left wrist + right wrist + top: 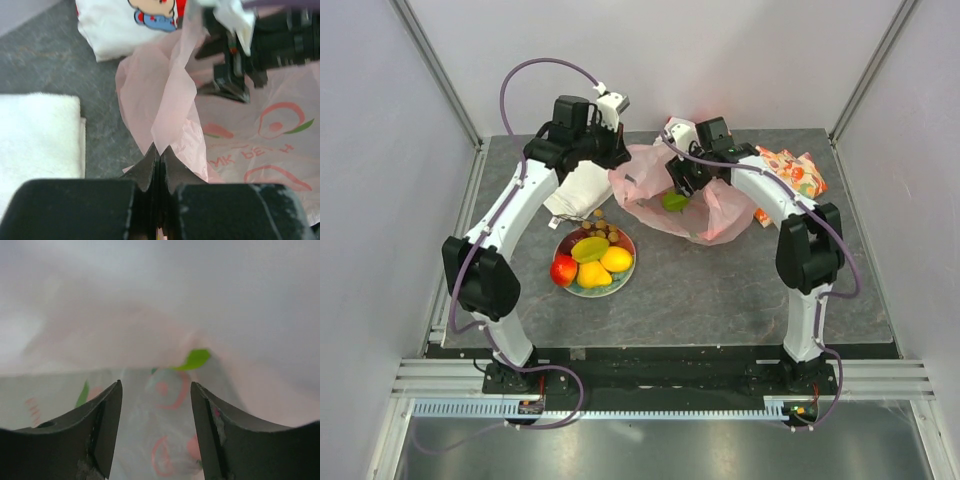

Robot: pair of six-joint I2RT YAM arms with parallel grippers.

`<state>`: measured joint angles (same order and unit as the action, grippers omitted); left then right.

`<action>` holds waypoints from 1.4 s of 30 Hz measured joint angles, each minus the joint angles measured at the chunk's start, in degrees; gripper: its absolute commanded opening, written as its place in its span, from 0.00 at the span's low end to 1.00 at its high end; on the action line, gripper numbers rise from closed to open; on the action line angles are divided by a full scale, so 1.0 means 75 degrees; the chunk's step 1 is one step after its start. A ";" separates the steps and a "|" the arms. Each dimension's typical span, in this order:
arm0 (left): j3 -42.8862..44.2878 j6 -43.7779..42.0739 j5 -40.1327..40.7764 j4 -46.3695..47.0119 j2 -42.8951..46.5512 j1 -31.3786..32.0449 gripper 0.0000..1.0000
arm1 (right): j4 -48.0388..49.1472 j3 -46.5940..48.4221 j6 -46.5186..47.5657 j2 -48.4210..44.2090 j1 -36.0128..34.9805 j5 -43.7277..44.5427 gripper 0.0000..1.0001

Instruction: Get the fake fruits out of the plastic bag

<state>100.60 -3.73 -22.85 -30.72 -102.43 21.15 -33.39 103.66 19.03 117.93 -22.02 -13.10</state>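
Observation:
The pale pink plastic bag (715,215) lies at the back middle of the table. My left gripper (618,155) is shut on the bag's left edge; the wrist view shows the film (165,105) pinched between the closed fingertips (159,152). My right gripper (682,185) is open and empty in the bag's mouth, just above a green fruit (674,201) inside. In the right wrist view its gripper (156,390) is spread over printed bag film (165,440). Several fake fruits lie on the red plate (623,277): an apple (563,269), yellow pieces (593,275) and grapes (601,229).
A white cloth (575,190) lies left of the bag, behind the plate; it also shows in the left wrist view (35,135). A cartoon-print cloth (125,25) lies behind the bag. An orange-patterned folded cloth (798,172) lies at the right.

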 measured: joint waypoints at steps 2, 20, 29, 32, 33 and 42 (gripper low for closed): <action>-0.0055 0.0163 0.0020 0.0256 0.0122 0.0000 0.02 | 0.0000 -0.0452 0.0248 -0.0434 0.0000 -0.0364 0.62; -0.0268 0.0965 0.0460 0.0641 0.0093 0.0000 0.02 | -0.1390 0.0192 0.2763 0.0393 -0.0239 -0.1582 0.79; -0.0533 0.0979 0.0437 0.0624 0.0093 -0.0003 0.02 | -0.1486 0.0935 0.4188 0.1422 -0.0230 -0.1174 0.86; -0.0536 0.0979 0.0414 0.0624 0.0093 0.0000 0.02 | -0.1454 0.1230 0.4459 0.1649 -0.0230 -0.1157 0.88; -0.0536 0.0979 0.0405 0.0624 0.0093 0.0000 0.02 | -0.1451 0.1294 0.4503 0.1696 -0.0230 -0.1145 0.88; -0.0536 0.1008 0.0216 0.0624 0.0093 0.0000 0.02 | -0.1620 0.1614 0.4622 0.1888 -0.0230 -0.0906 0.79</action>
<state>96.57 3.84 -21.23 -26.04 -101.73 21.15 -45.54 115.77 53.69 132.09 -23.75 -19.90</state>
